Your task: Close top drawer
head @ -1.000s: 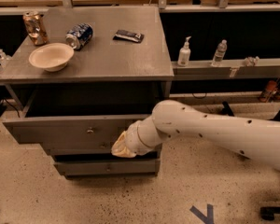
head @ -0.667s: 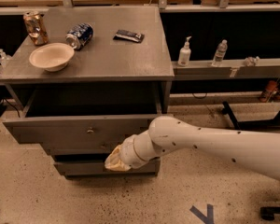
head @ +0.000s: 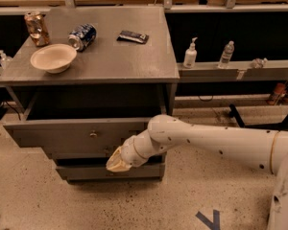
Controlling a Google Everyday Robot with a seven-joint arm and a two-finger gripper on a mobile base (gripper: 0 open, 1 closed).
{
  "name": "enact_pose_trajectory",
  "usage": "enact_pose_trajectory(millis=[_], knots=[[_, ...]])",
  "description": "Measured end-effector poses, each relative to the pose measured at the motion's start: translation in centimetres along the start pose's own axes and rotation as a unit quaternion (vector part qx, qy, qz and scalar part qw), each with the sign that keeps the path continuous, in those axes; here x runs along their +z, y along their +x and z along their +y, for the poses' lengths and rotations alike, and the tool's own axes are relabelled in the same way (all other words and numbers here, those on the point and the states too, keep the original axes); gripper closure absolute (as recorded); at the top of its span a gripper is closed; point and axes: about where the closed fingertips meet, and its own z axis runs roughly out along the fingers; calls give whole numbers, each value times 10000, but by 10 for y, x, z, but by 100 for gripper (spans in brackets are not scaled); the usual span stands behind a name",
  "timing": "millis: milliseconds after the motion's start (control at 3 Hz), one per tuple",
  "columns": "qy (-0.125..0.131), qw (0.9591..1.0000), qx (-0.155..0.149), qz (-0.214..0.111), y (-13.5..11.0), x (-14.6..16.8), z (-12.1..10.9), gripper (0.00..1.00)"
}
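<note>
1. The hand [head: 117, 165] is low in front of the grey cabinet, its cream tip pointing down and to the left. It lies over the dark gap between the middle drawer front [head: 72, 152] and the lowest drawer front [head: 81, 172]. It is shut, and nothing can be seen in its grasp.
2. The white arm [head: 216, 143] reaches in from the right edge, bends at a rounded joint near the cabinet's right side, then slopes down to the hand.
3. The top drawer [head: 53, 134] is just above the hand and pulled out toward the camera. Its long flat front stands forward of the cabinet body, with a dark opening behind it. Its small round knob [head: 93, 134] is up and to the left of the hand, apart from it.
4. The counter [head: 125, 61] above carries four things:
   - a pale bowl [head: 53, 58] near the left front
   - a blue can [head: 82, 36] on its side behind the bowl
   - a copper-coloured can [head: 37, 28] upright at the back left
   - a dark packet [head: 133, 36] lying flat toward the back right
5. To the right, a grey shelf [head: 273, 70] holds a white pump bottle [head: 190, 54] and a clear bottle [head: 226, 54], both upright.
6. A blue tape mark [head: 209, 219] shows on the speckled floor [head: 48, 205] below the arm.
</note>
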Motion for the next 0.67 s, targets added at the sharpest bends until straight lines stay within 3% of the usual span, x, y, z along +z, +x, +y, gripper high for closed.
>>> enact_pose_trajectory(millis=[333,667], knots=[[337,9992,71,210,10,-12,-69,100],[336,9992,71,211,10,-12,-66,100]])
